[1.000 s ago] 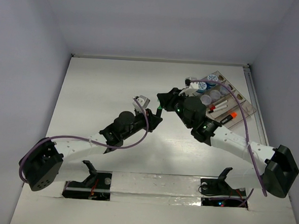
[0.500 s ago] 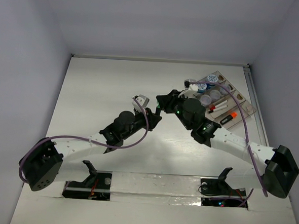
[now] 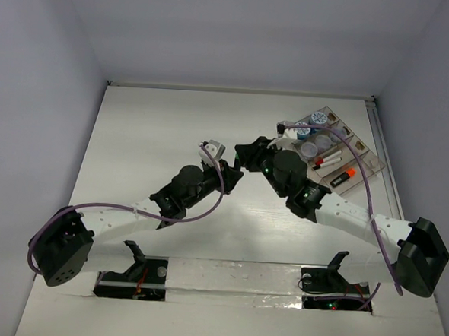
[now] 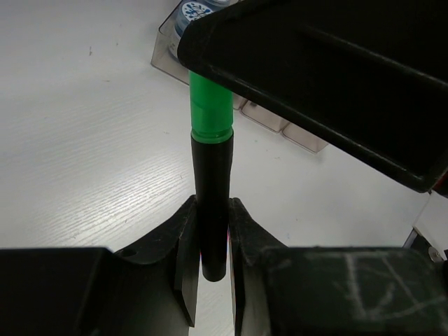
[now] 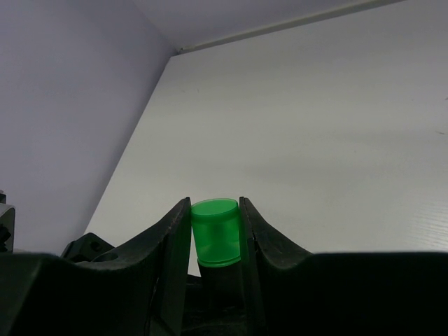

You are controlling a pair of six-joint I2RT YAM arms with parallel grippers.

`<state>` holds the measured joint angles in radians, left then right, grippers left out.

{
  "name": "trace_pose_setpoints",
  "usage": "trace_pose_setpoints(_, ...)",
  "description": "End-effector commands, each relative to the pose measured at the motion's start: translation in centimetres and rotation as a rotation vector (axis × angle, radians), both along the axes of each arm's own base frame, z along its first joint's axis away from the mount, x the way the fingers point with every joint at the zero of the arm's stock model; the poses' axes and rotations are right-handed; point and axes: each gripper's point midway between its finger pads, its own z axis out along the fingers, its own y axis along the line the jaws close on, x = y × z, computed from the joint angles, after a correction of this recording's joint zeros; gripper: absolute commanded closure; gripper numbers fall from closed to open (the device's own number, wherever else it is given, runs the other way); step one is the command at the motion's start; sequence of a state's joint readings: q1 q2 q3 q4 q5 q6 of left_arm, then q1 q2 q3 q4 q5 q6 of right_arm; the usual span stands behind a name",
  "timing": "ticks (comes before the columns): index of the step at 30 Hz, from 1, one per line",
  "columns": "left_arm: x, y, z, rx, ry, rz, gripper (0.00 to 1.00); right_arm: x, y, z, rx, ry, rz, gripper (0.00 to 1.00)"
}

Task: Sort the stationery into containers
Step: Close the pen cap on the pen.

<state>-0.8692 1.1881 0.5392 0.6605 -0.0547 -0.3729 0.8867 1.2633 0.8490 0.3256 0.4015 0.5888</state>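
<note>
Two grippers pinch one highlighter (image 4: pixel 211 164) in mid-air over the desk (image 3: pixel 150 133). The left gripper (image 4: pixel 213 241) is clamped on its black barrel, and the right gripper (image 5: pixel 215 234) is closed around its green cap. This looks like the cap being pushed onto the highlighter, and the tray (image 3: pixel 366 158) sits at the far right, closer to the right arm. Pots (image 3: pixel 317 118) and pens (image 3: pixel 328 159) lie in the tray, and the highlighter hangs to its left, well short of it.
</note>
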Motion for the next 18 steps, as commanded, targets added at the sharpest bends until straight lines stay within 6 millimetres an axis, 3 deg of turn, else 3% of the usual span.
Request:
trace_pose_setpoints(1,1.1,-0.3,5.1,-0.092,-0.105,0.030,1.00,-0.4,0.5,0.6,0.040,-0.019,0.003,1.00)
trace_pose_setpoints(6,1.2,-0.2,5.9,-0.096,-0.121,0.042,1.00,-1.1,1.2,-0.3,0.030,-0.002,0.033,1.00)
trace_pose_setpoints(18,1.3,-0.5,10.8,-0.164,-0.174,0.021,1.00,-3.9,1.8,-3.3,-0.034,0.026,0.088,1.00)
